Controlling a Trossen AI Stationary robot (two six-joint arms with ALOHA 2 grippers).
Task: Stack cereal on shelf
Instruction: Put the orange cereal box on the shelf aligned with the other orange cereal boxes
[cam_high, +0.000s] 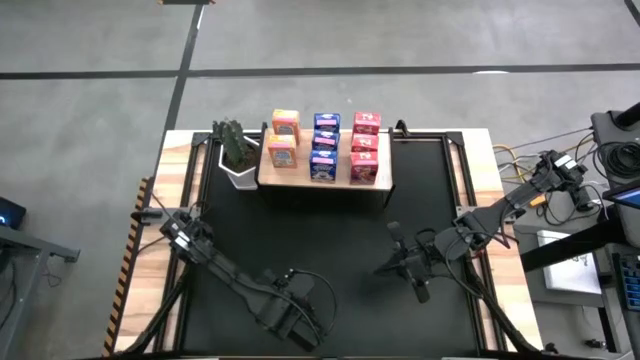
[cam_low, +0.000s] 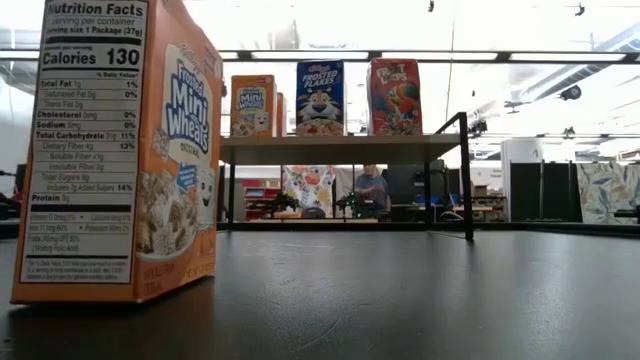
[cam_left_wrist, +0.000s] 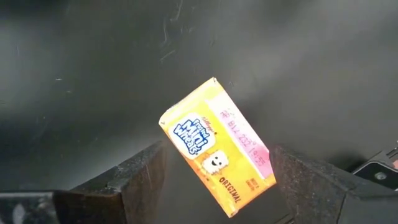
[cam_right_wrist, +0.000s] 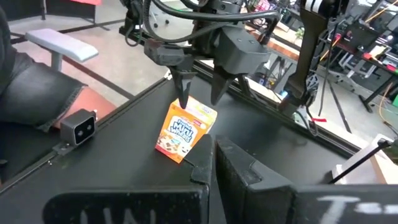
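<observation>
One orange cereal box (cam_low: 120, 150) stands upright on the black mat near the table's near edge; it also shows in the right wrist view (cam_right_wrist: 183, 130). My left gripper (cam_right_wrist: 200, 102) hangs open just above it, pointing down, one finger on either side of the box's top (cam_left_wrist: 217, 155), touching nothing I can see. The wooden shelf (cam_high: 303, 172) at the far side carries two orange (cam_high: 284, 138), three blue (cam_high: 324, 146) and three red boxes (cam_high: 365, 148). My right gripper (cam_high: 398, 263) is shut and empty over the mat, right of centre.
A green potted plant (cam_high: 237, 150) stands at the shelf's left end. A black frame rail (cam_high: 452, 180) edges the mat. A small camera block (cam_right_wrist: 78, 127) sits at the mat's near edge. A person (cam_low: 372, 190) sits far behind the table.
</observation>
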